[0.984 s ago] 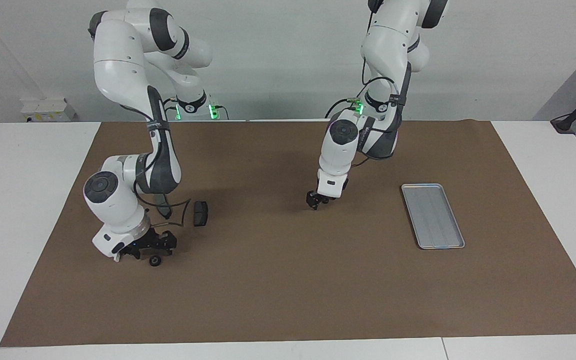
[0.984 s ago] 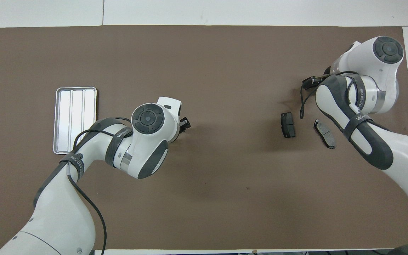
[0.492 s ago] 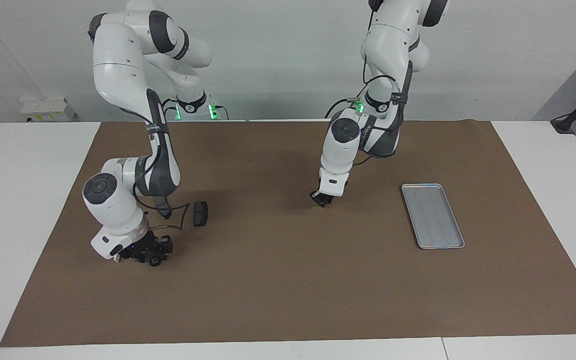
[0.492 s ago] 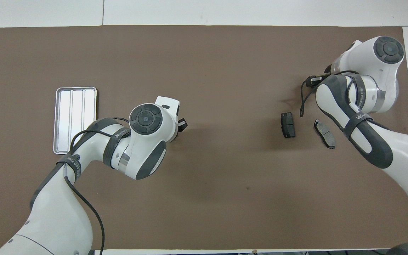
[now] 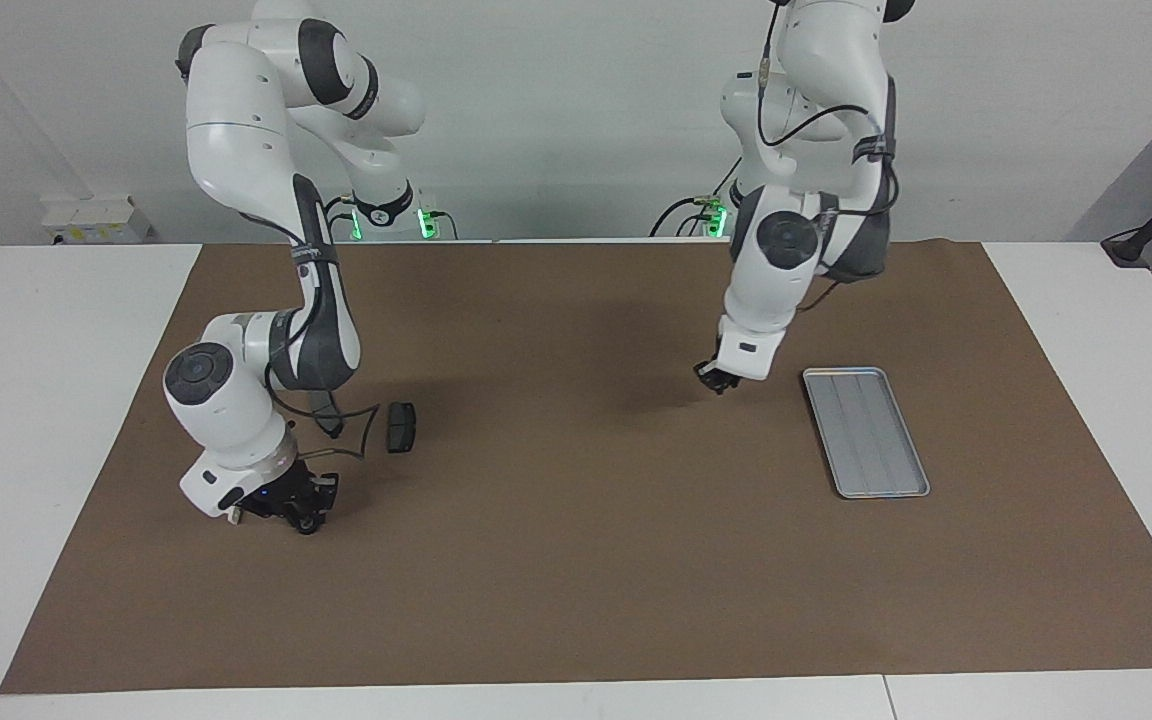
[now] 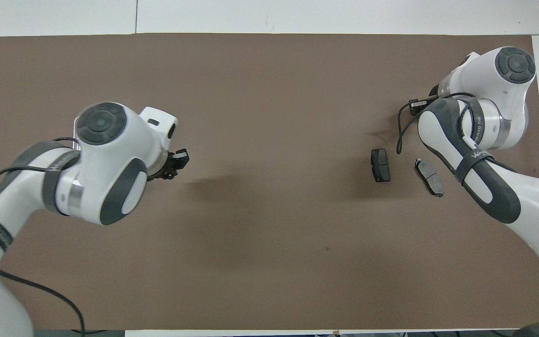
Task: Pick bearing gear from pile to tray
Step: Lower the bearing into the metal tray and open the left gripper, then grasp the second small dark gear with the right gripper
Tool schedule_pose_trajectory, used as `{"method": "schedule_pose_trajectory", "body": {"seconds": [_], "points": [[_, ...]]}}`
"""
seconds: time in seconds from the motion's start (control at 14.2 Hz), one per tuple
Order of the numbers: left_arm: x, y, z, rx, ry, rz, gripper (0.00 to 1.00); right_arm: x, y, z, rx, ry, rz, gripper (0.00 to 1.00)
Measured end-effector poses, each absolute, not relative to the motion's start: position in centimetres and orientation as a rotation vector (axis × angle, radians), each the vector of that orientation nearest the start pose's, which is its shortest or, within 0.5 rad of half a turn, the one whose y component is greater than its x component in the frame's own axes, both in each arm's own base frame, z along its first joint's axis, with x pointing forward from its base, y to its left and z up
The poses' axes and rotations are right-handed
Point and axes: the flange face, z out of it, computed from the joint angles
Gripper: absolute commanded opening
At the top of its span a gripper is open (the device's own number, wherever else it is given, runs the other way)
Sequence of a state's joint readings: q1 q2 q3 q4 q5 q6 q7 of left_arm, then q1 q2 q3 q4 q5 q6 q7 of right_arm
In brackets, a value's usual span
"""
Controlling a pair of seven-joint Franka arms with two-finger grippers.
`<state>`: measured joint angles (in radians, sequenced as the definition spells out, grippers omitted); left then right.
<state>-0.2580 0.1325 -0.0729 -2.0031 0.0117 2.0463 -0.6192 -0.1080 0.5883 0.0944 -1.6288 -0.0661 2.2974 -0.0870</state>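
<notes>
The desk is white and a large brown mat covers most of its top; a pale grey wall stands at the robots' end of the room, and small green lights glow at the two arm bases. The silver tray with the ribbed floor lies flat on the mat toward the left arm's end; in the overhead view the left arm hides almost all of it. The left gripper hangs in the air just beside the tray, over bare mat; its jaws are a little apart, and I cannot tell if some small part is between them. The right gripper is low at the mat, toward the right arm's end of the desk; a small black round piece sits at its tips, and the jaws seem to pinch it, but this is not sure from the pictures. Two dark grey brake pads lie nearer to the robots than this gripper; one brake pad is free on the mat, and the second pad lies beside it, close to the right arm's dark link.
</notes>
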Motion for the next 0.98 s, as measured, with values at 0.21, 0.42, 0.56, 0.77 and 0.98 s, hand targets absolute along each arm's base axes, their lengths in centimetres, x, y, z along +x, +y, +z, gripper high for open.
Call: {"method": "schedule_pose_trajectory", "body": {"seconds": [0.21, 0.42, 0.56, 0.77, 0.98], "points": [[55.2, -8.4, 39.5, -3.104, -0.232, 0.142, 0.0, 69.6, -1.9, 28.7, -3.139, -0.153, -0.129, 0.0], [54.9, -2.1, 36.9, -3.13, -0.07, 0.118, 0.0, 69.5, -1.9, 29.1, -3.141, -0.156, -0.073, 0.0], [54.3, -0.8, 35.2, -3.136, -0.027, 0.083, 0.0, 69.6, -1.5, 30.9, -3.155, -0.179, -0.024, 0.0], [53.6, -0.9, 33.9, -3.137, -0.015, 0.078, 0.0, 68.9, 0.4, 37.5, -3.203, -0.263, 0.02, 0.0], [53.5, -0.4, 33.5, -3.139, 0.017, 0.052, 0.0, 66.7, 4.1, 45.5, -3.218, -0.337, 0.078, 0.0]]}}
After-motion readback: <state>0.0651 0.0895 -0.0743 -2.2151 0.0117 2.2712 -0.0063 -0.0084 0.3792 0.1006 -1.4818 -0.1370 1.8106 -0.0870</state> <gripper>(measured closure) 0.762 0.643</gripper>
